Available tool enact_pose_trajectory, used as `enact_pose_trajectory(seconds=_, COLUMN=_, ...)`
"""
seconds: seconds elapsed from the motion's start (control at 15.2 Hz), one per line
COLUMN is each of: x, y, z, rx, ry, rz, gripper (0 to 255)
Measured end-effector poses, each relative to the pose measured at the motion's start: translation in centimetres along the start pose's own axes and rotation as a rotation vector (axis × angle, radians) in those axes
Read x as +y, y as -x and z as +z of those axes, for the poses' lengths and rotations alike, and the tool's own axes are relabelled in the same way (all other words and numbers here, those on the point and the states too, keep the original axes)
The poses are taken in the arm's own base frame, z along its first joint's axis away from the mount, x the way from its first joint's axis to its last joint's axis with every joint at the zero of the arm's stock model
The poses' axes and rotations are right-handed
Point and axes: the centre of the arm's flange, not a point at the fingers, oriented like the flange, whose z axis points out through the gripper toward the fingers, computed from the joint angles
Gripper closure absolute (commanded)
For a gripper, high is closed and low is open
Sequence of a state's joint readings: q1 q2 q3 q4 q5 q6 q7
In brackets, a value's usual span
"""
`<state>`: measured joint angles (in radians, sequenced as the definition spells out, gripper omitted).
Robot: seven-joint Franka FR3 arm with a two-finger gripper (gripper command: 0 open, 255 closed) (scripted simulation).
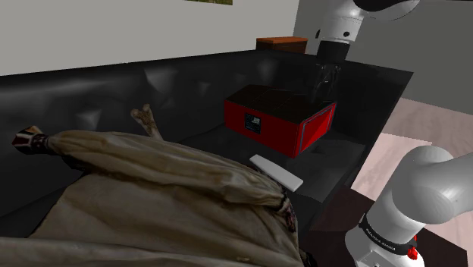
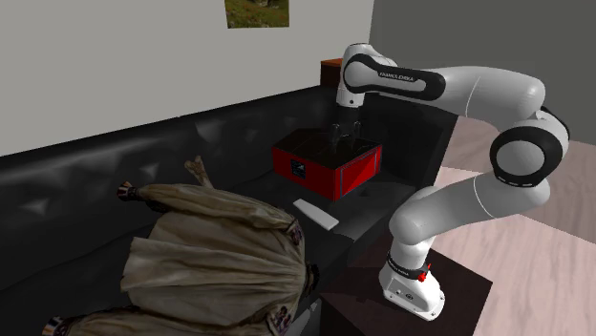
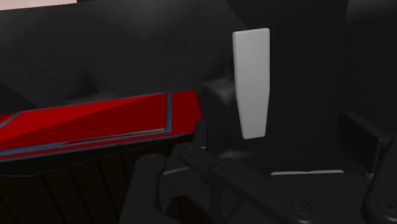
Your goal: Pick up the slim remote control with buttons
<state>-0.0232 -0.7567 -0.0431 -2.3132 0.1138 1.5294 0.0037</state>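
Slim white remote (image 1: 274, 171) lies flat on black sofa (image 1: 91, 95) seat, just beside red box (image 1: 265, 106), close to crumpled beige cloth (image 1: 151, 205). No buttons visible on it. Gripper (image 1: 327, 89) hangs over box's far end, well apart from remote and higher. Fingers (image 3: 219, 105) spread apart, clasping nothing; in wrist view remote appears between them, untouched. Small dark label (image 1: 252, 121) on box side, unreadable.

We log the remote (image 1: 275, 173) on the sofa seat (image 1: 327, 168), in a narrow strip between the red box (image 1: 277, 117) and crumpled beige cloth (image 1: 151, 197). Clear air above it. The tool (image 1: 324, 89) hangs over the box. The backrest (image 1: 114, 91) walls the far side.
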Motion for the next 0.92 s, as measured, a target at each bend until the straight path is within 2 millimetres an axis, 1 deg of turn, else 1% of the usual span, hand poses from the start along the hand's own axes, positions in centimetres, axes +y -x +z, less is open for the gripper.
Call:
enact_pose_trajectory(seconds=0.07, x=0.0, y=0.0, z=0.0, rx=0.0, ry=0.0, rz=0.0, gripper=0)
enact_pose_trajectory(seconds=0.13, x=-0.1, y=-0.1, z=0.5, rx=0.0, ry=0.004, rz=-0.001, gripper=0)
enact_pose_trajectory(seconds=0.2, x=-0.4, y=-0.4, z=1.6, rx=0.0, ry=0.009, rz=-0.002, gripper=0)
enact_pose_trajectory(seconds=0.46, x=-2.1, y=-1.7, z=6.5, rx=0.001, ry=0.039, rz=-0.008, gripper=0)
enact_pose_trajectory(seconds=0.53, x=-2.7, y=-1.7, z=7.6, rx=0.003, ry=0.046, rz=-0.01, gripper=0)
enact_pose_trajectory(seconds=0.92, x=-4.6, y=-3.2, z=15.0, rx=0.007, ry=0.094, rz=-0.019, gripper=0)
